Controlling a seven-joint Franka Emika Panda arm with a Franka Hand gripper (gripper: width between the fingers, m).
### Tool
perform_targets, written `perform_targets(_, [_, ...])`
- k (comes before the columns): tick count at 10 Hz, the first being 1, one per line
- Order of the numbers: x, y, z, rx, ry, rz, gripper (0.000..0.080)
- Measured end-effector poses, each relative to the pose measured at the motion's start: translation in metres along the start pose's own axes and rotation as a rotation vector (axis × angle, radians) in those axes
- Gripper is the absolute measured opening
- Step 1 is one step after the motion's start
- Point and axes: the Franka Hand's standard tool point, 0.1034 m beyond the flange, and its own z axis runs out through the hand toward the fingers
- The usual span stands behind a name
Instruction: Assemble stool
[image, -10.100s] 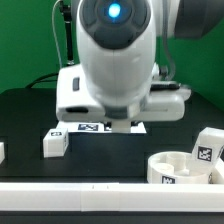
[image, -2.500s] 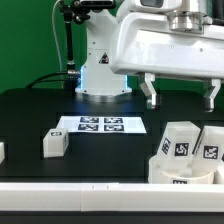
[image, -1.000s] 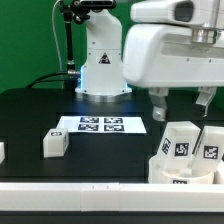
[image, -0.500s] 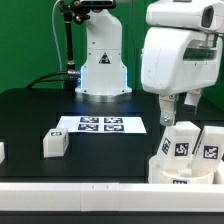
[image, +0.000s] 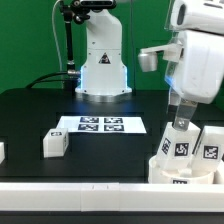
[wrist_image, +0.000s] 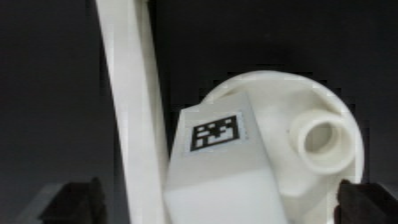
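I see the fingers (image: 181, 108) spread open just above the tagged leg (image: 180, 142) standing on the seat (image: 160, 171) at the exterior view's right; I'd centre, lower straight, then close squarely.

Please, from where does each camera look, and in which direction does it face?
Exterior view: seems to sit low before the table, facing the arm's base across the marker board; the gripper shows at the exterior view's right.
Wrist view: sits on the wrist, looks down past the dark fingertips onto the seat.
Shared: the seat and the tagged leg at it, under the open gripper.
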Motion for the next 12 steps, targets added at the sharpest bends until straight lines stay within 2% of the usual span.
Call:
perform_targets(2, [0.0, 0.001, 0.007, 0.003, -0.025, -0.127, 0.0649])
perform_targets(6, [-0.001, 0.0, 0.014, 0.017, -0.033, -0.135, 0.0649])
perform_targets(7, [-0.001, 0.0, 0.014, 0.017, -0.033, -0.133, 0.0525])
perform_targets(8, [-0.002, 0.0, 0.014, 0.017, -0.033, -0.131, 0.0525])
perform_targets(9, [-0.003, 0.0, 0.014, 0.018, -0.033, -0.13, 0.0387])
perform_targets(10, [-0.003, 0.0, 0.014, 0.018, -0.033, -0.13, 0.0337])
perform_targets(12, [-0.004, 0.0, 0.014, 0.018, -0.033, -0.096, 0.0337])
